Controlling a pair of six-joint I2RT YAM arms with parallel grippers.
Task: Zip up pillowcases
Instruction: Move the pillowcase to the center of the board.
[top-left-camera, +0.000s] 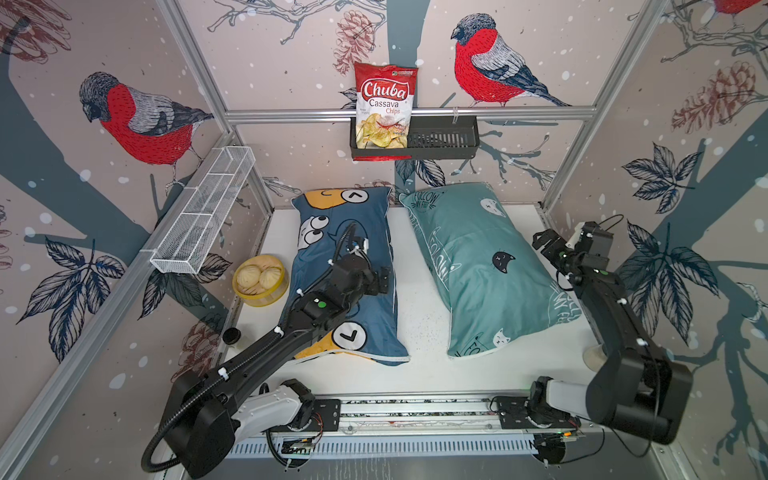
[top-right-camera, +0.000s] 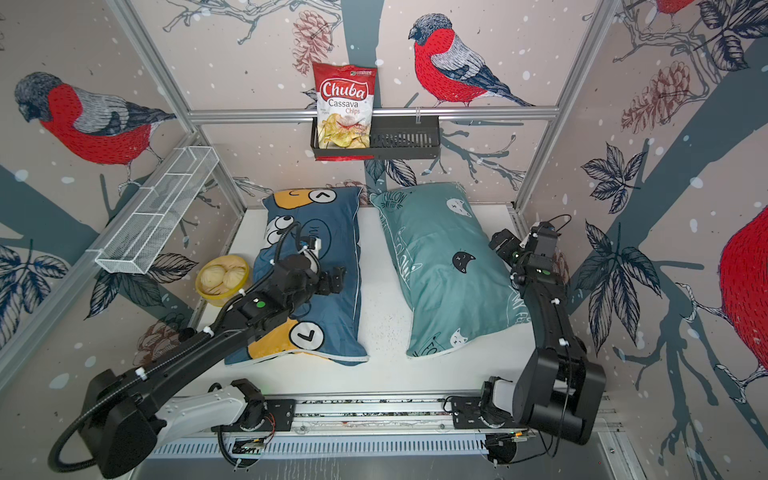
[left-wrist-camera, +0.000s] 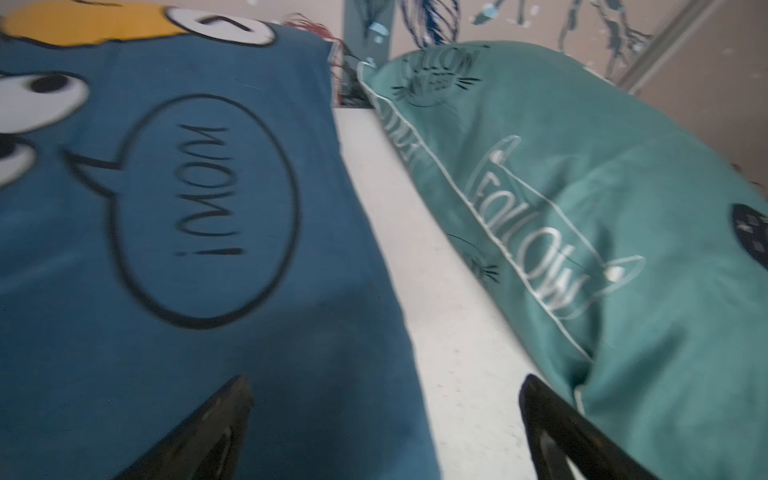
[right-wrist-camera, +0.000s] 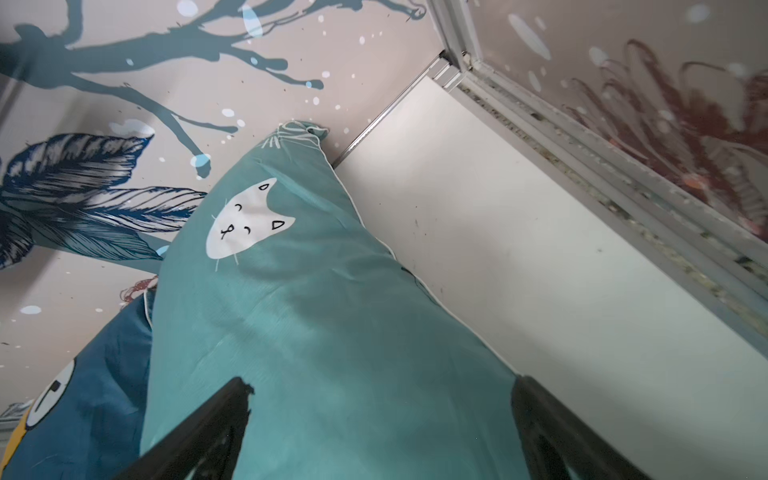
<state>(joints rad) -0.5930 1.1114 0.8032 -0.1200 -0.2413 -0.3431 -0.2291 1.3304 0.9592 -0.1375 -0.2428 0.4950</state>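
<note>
Two pillowcases lie side by side on the white table (top-left-camera: 419, 299). The dark blue one (top-left-camera: 374, 232) with yellow faces and a "WOW!" bubble is on the left, and the teal one (top-left-camera: 478, 266) with cat heads is on the right. My left gripper (top-left-camera: 384, 280) hovers open over the blue pillowcase's right edge. In the left wrist view its fingers (left-wrist-camera: 384, 382) straddle the blue fabric (left-wrist-camera: 324, 257) and bare table, with the teal pillowcase (left-wrist-camera: 623, 208) beside. My right gripper (top-left-camera: 540, 241) stands open at the teal pillowcase's right edge, its fingers (right-wrist-camera: 382, 382) spread over teal fabric (right-wrist-camera: 311, 311). No zipper shows.
A yellow bowl of dumplings (top-left-camera: 261, 280) sits left of the blue pillowcase, with a small dark-capped jar (top-left-camera: 231, 336) nearer the front. A white wire basket (top-left-camera: 203, 212) hangs on the left wall. On the back rail a black basket (top-left-camera: 444, 141) holds a chips bag (top-left-camera: 384, 106).
</note>
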